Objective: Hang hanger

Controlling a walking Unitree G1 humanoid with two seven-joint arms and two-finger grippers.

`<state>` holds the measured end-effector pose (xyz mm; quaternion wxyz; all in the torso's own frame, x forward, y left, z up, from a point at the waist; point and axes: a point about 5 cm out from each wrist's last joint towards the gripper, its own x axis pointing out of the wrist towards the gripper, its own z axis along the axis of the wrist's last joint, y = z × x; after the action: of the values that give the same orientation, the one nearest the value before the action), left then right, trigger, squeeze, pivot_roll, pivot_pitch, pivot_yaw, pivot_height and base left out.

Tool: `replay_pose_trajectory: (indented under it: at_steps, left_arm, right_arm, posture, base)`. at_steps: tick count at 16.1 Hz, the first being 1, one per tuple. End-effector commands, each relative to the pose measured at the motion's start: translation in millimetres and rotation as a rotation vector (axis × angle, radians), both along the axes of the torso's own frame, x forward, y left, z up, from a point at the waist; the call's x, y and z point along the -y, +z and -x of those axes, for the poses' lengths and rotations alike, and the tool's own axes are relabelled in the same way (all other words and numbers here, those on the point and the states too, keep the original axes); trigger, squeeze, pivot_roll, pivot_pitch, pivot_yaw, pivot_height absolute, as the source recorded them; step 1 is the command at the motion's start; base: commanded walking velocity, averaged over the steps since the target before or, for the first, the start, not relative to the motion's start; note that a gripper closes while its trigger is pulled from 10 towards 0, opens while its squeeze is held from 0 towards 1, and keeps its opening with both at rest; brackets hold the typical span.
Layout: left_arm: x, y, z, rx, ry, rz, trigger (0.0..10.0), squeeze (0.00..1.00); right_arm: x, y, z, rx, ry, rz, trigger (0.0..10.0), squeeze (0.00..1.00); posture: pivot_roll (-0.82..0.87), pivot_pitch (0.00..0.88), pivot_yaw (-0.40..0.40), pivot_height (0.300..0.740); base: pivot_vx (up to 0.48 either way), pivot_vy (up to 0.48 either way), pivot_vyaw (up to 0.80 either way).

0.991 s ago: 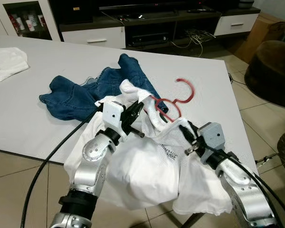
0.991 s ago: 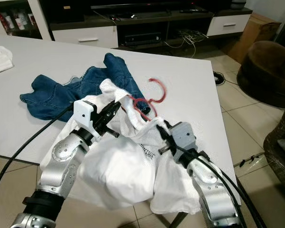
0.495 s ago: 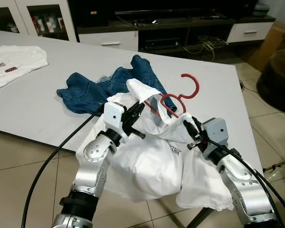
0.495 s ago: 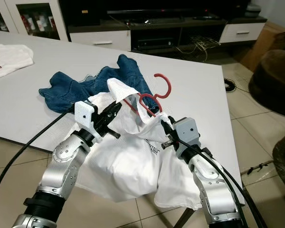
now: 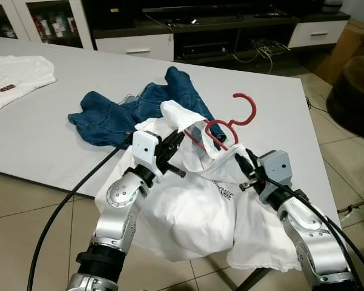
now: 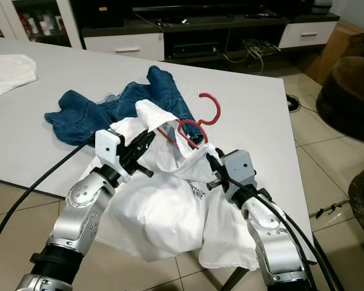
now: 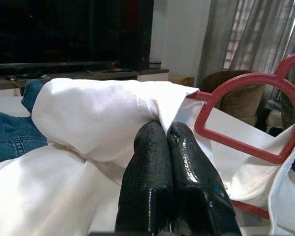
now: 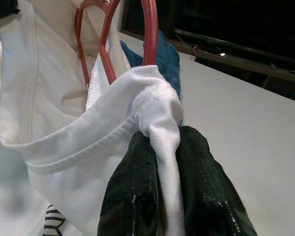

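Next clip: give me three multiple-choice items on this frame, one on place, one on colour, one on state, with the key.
1. Where do the jeans lie?
A. on the table
B. on the floor
C. on a chair

2. What colour is the hanger?
A. black
B. red
C. white

3. The right claw is
A. open above the table
B. shut on the jeans
C. shut on the white T-shirt

Key: 1 A, the jeans lie on the tabletop; 2 B, hook and frame are red; 3 C, white fabric is pinched between its fingers.
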<state>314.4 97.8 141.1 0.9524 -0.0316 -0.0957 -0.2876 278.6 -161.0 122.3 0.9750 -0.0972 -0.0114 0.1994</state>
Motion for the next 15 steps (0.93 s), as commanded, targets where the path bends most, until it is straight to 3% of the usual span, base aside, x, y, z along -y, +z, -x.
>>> replay_pose_trajectory:
  at_steps: [1, 5, 6, 8, 10, 11, 12, 13, 14, 15]
  left_arm:
    - [0.4, 4.2, 0.8, 0.025, 0.000, -0.008, 0.0, 0.00]
    - [-0.7, 4.1, 0.4, 0.024, 0.003, -0.009, 0.0, 0.00]
    - [0.4, 3.8, 0.4, 0.023, 0.000, -0.008, 0.0, 0.00]
    - [2.5, 3.9, 0.1, 0.022, -0.004, -0.006, 0.0, 0.00]
    - [4.2, 4.2, 0.2, 0.023, -0.008, -0.003, 0.0, 0.00]
    - [4.3, 4.1, 0.3, 0.023, -0.007, -0.001, 0.0, 0.00]
    - [4.2, 3.7, 0.5, 0.022, -0.007, -0.002, 0.0, 0.00]
    - [3.8, 3.4, 0.7, 0.022, -0.006, -0.002, 0.0, 0.00]
    - [3.4, 3.2, 0.8, 0.021, -0.005, -0.002, 0.0, 0.00]
    - [3.1, 3.1, 0.8, 0.021, -0.004, -0.002, 0.0, 0.00]
  right_arm:
    - [8.4, 3.1, 0.4, 0.001, -0.010, 0.009, 10.0, 0.00]
    - [21.2, 13.6, 12.9, -0.018, 0.122, 0.017, 10.0, 0.02]
    - [20.6, 17.9, 21.7, -0.045, 0.223, 0.017, 10.0, 0.00]
    - [16.6, 21.0, 29.9, -0.062, 0.313, 0.011, 10.0, 0.00]
    - [11.8, 22.9, 33.5, -0.057, 0.356, 0.018, 10.0, 0.00]
    - [10.1, 23.4, 34.5, -0.063, 0.368, 0.012, 10.0, 0.05]
    - [8.7, 24.1, 35.2, -0.063, 0.375, 0.010, 10.0, 0.71]
    - [7.9, 26.1, 35.5, -0.059, 0.377, 0.015, 10.0, 0.67]
    - [7.9, 29.2, 34.0, -0.047, 0.366, 0.017, 10.0, 0.00]
    - [7.7, 31.7, 31.9, -0.035, 0.353, 0.014, 10.0, 0.00]
  posture:
    - [0.01, 0.036, 0.001, 0.740]
    - [0.01, 0.036, 0.001, 0.740]
    - [0.00, 0.036, 0.003, 0.740]
    - [0.00, 0.037, 0.001, 0.740]
    - [-0.01, 0.037, 0.001, 0.740]
    - [-0.01, 0.037, 0.000, 0.740]
    - [0.00, 0.038, -0.001, 0.740]
    - [0.00, 0.038, -0.001, 0.740]
    - [0.00, 0.038, -0.002, 0.740]
    - [0.00, 0.038, -0.002, 0.740]
  base:
    - [0.000, 0.000, 0.00]
    - [0.000, 0.000, 0.00]
    - [0.000, 0.000, 0.00]
    - [0.000, 0.000, 0.00]
    - [0.000, 0.000, 0.00]
    - [0.000, 0.000, 0.00]
    - [0.000, 0.000, 0.00]
    - [0.000, 0.000, 0.00]
    - [0.000, 0.000, 0.00]
    - [0.000, 0.000, 0.00]
